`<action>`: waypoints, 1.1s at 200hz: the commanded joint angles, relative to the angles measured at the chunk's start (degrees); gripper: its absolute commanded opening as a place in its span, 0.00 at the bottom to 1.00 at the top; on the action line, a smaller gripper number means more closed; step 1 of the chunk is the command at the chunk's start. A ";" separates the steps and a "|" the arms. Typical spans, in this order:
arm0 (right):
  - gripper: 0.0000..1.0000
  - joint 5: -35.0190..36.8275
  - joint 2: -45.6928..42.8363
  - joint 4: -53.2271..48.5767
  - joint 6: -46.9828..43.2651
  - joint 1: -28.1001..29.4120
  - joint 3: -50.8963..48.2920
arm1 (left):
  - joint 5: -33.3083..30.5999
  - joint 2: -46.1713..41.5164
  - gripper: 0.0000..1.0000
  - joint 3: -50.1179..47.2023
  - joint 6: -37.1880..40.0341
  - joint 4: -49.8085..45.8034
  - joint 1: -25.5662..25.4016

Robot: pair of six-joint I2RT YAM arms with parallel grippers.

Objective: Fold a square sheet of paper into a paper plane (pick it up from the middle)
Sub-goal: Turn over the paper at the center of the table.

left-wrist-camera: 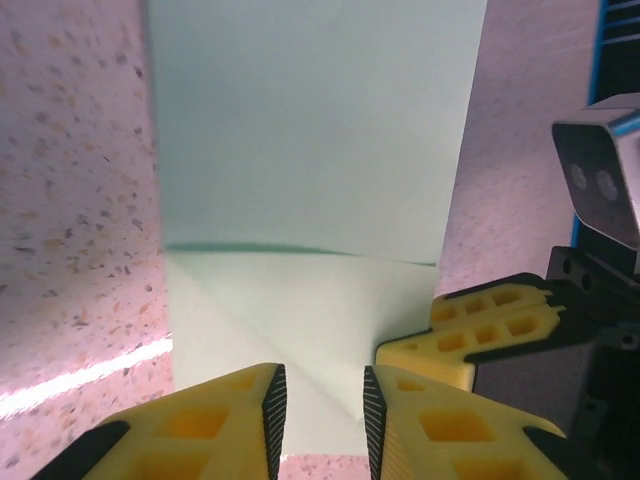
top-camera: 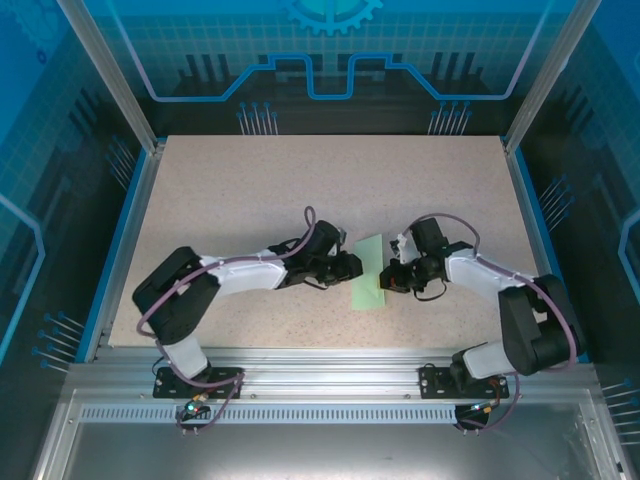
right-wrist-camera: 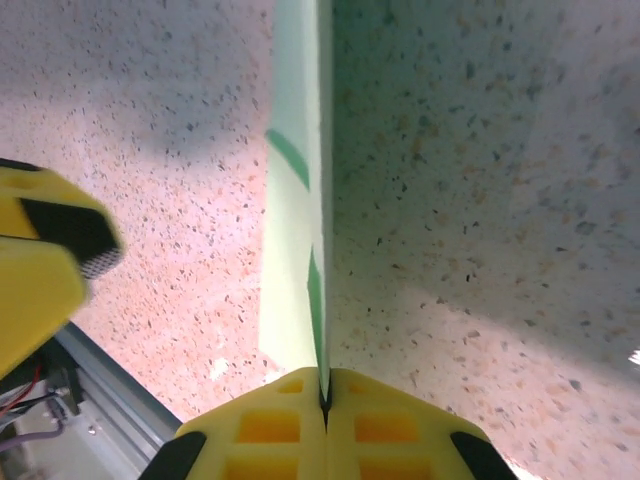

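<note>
The pale mint-green sheet of paper (top-camera: 368, 276) stands between my two grippers near the table's front middle, folded into a narrow strip. In the left wrist view the paper (left-wrist-camera: 310, 150) shows a horizontal fold line and a diagonal crease on its lower flap. My left gripper (left-wrist-camera: 318, 420) is open, its fingers to the left of the paper without pinching it. My right gripper (right-wrist-camera: 323, 398) is shut on the sheet's edge, and the paper (right-wrist-camera: 292, 220) rises edge-on from its fingers. The right gripper's yellow fingers (left-wrist-camera: 480, 320) touch the sheet from the right.
The speckled beige table (top-camera: 250, 190) stretches away behind and to both sides of the arms. An aluminium rail (top-camera: 330, 360) runs along the front edge, and blue walls (top-camera: 120, 230) close in the sides. The left gripper's finger (right-wrist-camera: 40, 270) sits close beside the paper.
</note>
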 commanded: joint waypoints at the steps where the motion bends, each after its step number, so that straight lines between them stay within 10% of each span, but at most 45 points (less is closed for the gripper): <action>1: 0.00 11.78 -3.90 -10.08 -1.54 3.79 6.06 | -6.66 -6.63 0.32 -2.74 1.62 -2.96 0.87; 58: 0.00 53.09 -0.22 -35.95 0.52 18.12 27.60 | -19.48 -22.33 0.39 -12.92 -1.26 -8.62 4.65; 96: 0.00 60.76 8.44 -41.68 1.87 23.81 35.15 | -25.42 -31.48 0.43 -16.96 -2.90 -13.24 6.25; 172: 0.15 48.28 33.60 -39.59 5.76 34.10 47.70 | -31.18 -43.85 0.48 -20.75 -4.60 -20.67 6.64; 220: 0.38 25.67 25.89 -23.24 2.74 30.88 40.03 | -29.87 -45.32 0.52 -21.28 -3.57 -21.08 6.62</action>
